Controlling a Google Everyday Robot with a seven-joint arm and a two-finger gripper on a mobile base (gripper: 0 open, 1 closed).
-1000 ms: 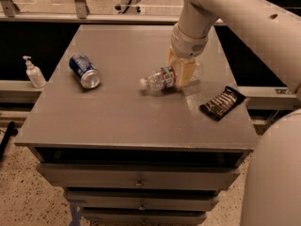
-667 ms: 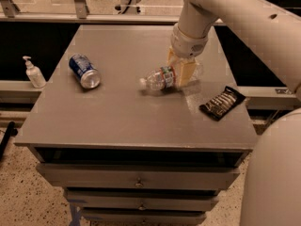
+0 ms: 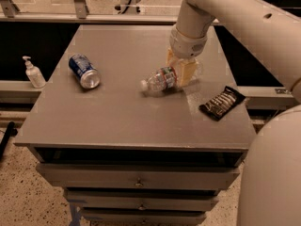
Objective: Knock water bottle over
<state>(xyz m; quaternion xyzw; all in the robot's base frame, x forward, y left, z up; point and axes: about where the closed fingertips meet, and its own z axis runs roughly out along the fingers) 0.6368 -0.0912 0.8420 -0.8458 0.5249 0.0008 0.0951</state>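
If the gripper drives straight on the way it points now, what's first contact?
The gripper points down, over the base end of the clear ribbed plastic water bottle lying on its side. Probably that bottle end first, otherwise the grey tabletop just beneath; depth is unclear here.

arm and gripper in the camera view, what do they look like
The arm is cream-white, built of thick smooth rounded tubes with small dark round holes and a ringed wrist collar; no cables show. The gripper, down at the base end of the water bottle, is pale yellowish tan.
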